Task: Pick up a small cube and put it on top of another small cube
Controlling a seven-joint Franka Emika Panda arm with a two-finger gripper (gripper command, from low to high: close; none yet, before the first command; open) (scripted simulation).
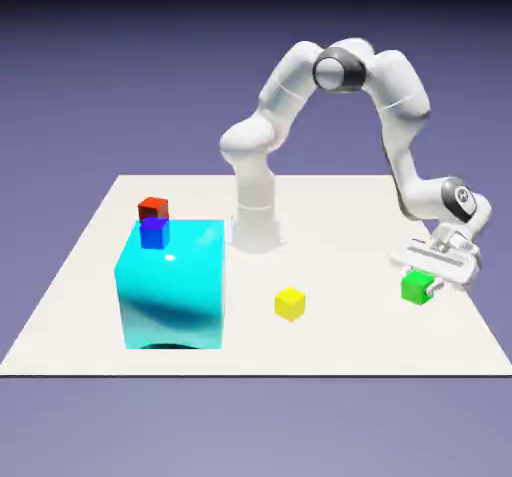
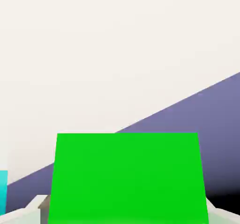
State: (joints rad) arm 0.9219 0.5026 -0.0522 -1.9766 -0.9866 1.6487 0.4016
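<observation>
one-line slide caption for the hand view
Green cube fills the frame between the tool's tips, above the white table.

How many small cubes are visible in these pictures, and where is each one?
4. The small red cube and the small blue cube are at the big cyan block. The small yellow cube lies mid-table. The small bright green cube is in the gripper. Others may be hidden.

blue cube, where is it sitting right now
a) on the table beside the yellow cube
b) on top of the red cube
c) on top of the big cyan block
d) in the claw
c: in the exterior view the blue cube rests on the top face of the big cyan block, near its back corner, with the red cube behind it.
</observation>
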